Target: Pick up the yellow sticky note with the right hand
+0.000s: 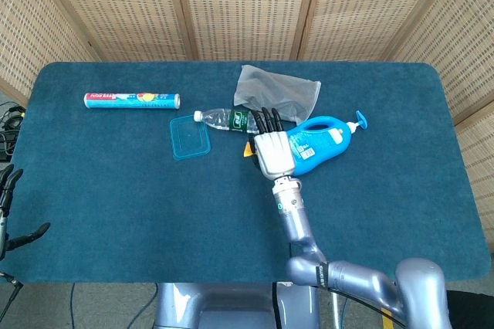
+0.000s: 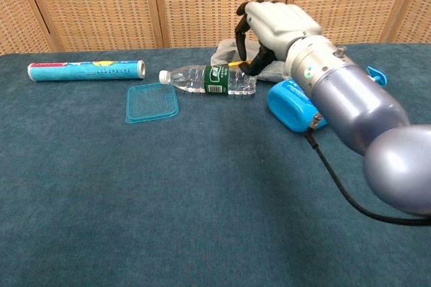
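My right hand (image 1: 272, 151) is raised above the table's middle, over the base end of the blue detergent bottle. It pinches the yellow sticky note (image 1: 248, 149), of which only a small yellow corner shows at the hand's left side. In the chest view the right hand (image 2: 273, 25) hangs high with fingers curled, and a sliver of the yellow note (image 2: 240, 63) peeks out beneath them. My left hand (image 1: 9, 209) shows at the far left edge, higher than the table, fingers apart and holding nothing.
A clear water bottle (image 1: 231, 120) lies just left of the hand, a blue lid (image 1: 190, 138) beside it. The blue detergent bottle (image 1: 323, 140) lies to the right, a crumpled plastic bag (image 1: 278, 91) behind, and a wrapped roll (image 1: 131, 100) at the far left.
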Controlling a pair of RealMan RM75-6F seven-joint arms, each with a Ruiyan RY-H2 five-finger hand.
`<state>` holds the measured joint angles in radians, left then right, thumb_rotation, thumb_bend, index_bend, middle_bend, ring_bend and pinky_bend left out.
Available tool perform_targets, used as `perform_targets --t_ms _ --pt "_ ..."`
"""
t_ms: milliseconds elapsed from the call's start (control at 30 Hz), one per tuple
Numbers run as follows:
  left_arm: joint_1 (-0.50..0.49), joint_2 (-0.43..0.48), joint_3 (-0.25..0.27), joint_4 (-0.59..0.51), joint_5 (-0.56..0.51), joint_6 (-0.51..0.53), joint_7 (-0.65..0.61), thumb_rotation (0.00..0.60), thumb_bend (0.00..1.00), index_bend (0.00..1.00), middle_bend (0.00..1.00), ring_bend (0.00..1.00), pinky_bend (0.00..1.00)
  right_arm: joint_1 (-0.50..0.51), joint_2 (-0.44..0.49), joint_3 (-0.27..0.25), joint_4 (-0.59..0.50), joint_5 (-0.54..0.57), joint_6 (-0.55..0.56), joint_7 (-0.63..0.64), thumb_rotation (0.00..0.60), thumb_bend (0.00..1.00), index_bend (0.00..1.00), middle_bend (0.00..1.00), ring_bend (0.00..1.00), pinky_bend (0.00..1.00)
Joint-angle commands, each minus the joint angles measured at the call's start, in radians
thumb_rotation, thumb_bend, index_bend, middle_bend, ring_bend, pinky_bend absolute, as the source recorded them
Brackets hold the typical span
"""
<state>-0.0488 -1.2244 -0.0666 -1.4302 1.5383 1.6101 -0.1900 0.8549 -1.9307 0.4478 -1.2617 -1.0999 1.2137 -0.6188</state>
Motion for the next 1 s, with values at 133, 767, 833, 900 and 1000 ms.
perform_targets --t_ms 133,767,833,900,1000 --pt "0.009 0.004 0.006 -0.011 0.025 0.030 0.004 0.600 0.08 0.00 0.00 0.00 0.08 -0.163 0.219 -0.036 -0.315 -0.051 0.125 0.058 0.600 0.50 0.67 0.17 0.00 0.00" --pt "0.031 -0.010 0.028 -0.029 0.106 0.109 0.072 0.600 0.08 0.00 0.00 0.00 0.08 -0.481 0.624 -0.318 -0.551 -0.406 0.198 0.704 0.600 0.49 0.69 0.17 0.00 0.00" --pt "0.030 -0.018 0.029 -0.024 0.111 0.110 0.083 0.600 0.08 0.00 0.00 0.00 0.08 -0.503 0.644 -0.350 -0.551 -0.448 0.215 0.761 0.600 0.49 0.69 0.18 0.00 0.00" --pt "0.031 -0.024 0.031 -0.019 0.118 0.115 0.095 0.600 0.08 0.00 0.00 0.00 0.08 -0.520 0.660 -0.381 -0.549 -0.493 0.229 0.811 0.600 0.49 0.69 0.18 0.00 0.00" --pt "0.033 -0.032 0.034 -0.016 0.131 0.124 0.114 0.600 0.08 0.00 0.00 0.00 0.08 -0.544 0.682 -0.425 -0.549 -0.560 0.256 0.872 0.600 0.49 0.69 0.18 0.00 0.00"
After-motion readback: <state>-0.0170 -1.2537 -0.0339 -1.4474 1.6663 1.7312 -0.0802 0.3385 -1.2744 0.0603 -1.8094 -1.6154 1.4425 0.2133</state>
